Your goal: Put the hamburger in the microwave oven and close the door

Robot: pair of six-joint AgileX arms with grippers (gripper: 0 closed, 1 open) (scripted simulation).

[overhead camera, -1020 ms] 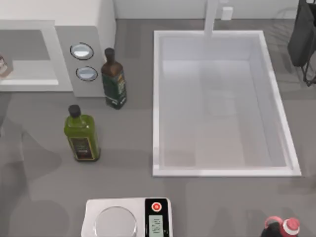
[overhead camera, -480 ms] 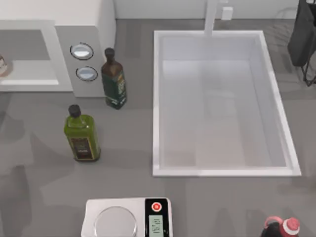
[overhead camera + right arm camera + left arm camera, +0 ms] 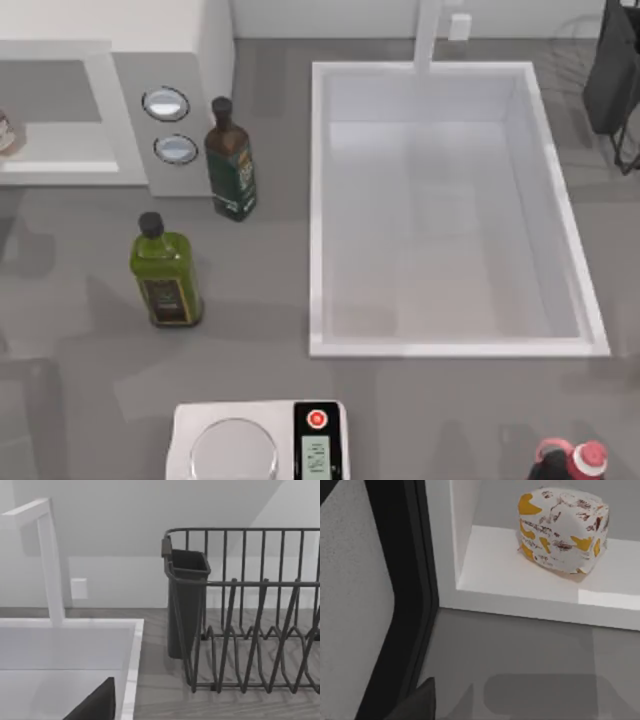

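The hamburger (image 3: 562, 530), in a white wrapper with yellow and brown marks, sits on the white floor inside the microwave oven (image 3: 470, 575). In the top view the microwave oven (image 3: 170, 90) stands at the back left with two silver knobs, and a sliver of the hamburger (image 3: 4, 133) shows at the left edge. The door (image 3: 350, 605) stands open beside the cavity, a grey panel in a dark frame. A dark fingertip (image 3: 417, 705) of my left gripper is near the door's edge, apart from the hamburger. A dark fingertip (image 3: 95, 705) of my right gripper hangs over the sink corner.
Two green bottles (image 3: 230, 160) (image 3: 165, 270) stand near the microwave's front right corner. A white sink (image 3: 450, 210) with a faucet (image 3: 50, 560) fills the middle right. A scale (image 3: 260, 440) and a red bottle (image 3: 575, 460) sit at the front. A dark dish rack (image 3: 250, 610) is back right.
The arm shadows on the table at the left have slid toward the front. A little less of the hamburger shows at the top view's left edge.
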